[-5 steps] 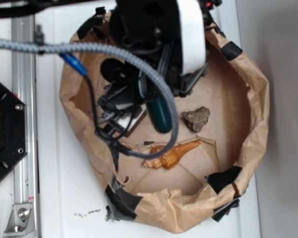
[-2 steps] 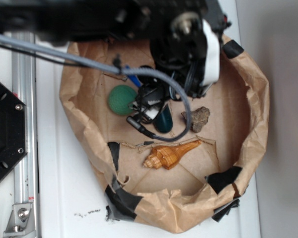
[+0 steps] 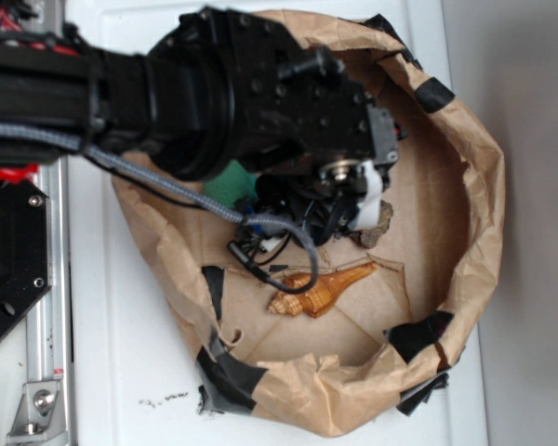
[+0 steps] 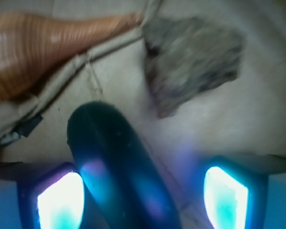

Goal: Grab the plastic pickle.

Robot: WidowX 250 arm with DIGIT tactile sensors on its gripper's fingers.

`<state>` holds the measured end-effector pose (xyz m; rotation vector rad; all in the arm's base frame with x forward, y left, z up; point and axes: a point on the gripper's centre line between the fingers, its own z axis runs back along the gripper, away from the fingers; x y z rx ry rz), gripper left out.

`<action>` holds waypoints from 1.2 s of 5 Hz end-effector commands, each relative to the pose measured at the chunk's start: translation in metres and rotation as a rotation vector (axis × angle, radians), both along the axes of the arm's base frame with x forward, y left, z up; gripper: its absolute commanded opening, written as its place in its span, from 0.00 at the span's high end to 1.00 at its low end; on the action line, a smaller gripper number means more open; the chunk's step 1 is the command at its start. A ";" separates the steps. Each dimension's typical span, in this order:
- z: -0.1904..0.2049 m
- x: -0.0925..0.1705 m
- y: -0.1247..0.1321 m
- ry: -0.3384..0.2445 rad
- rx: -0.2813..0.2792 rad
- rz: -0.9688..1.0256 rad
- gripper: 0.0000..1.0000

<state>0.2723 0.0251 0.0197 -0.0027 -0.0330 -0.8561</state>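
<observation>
The plastic pickle [image 4: 114, 157], dark teal and glossy, lies on the brown paper floor and runs up between my gripper's fingers [image 4: 143, 191] in the wrist view. The left pad [image 4: 62, 200] sits close against its side. The right pad [image 4: 226, 195] stands well apart from it. The jaws are open around the pickle. In the exterior view the arm and gripper [image 3: 302, 223] cover the pickle completely, low inside the paper bag.
An orange-brown shell [image 3: 321, 290] and a grey rock [image 3: 379, 223] lie just beyond the gripper; both show in the wrist view, the shell [image 4: 43, 43] and the rock [image 4: 193, 57]. A mint-green ball [image 3: 231, 186] peeks from under the arm. The crumpled bag wall [image 3: 474, 204] rings everything.
The arm has swung down and forward over the bag, hiding the pickle and most of the ball. The shell and rock have not moved.
</observation>
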 end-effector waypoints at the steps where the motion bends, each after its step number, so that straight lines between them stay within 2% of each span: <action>1: 0.004 0.006 -0.025 -0.053 0.033 -0.040 1.00; 2: 0.033 0.006 -0.017 -0.058 -0.079 -0.018 1.00; 3: 0.084 0.004 -0.012 -0.124 -0.110 0.084 1.00; 4: 0.122 -0.005 -0.007 -0.151 -0.147 0.333 1.00; 5: 0.131 -0.009 -0.008 -0.085 -0.130 0.589 1.00; 6: 0.135 -0.009 -0.013 -0.011 -0.159 0.743 1.00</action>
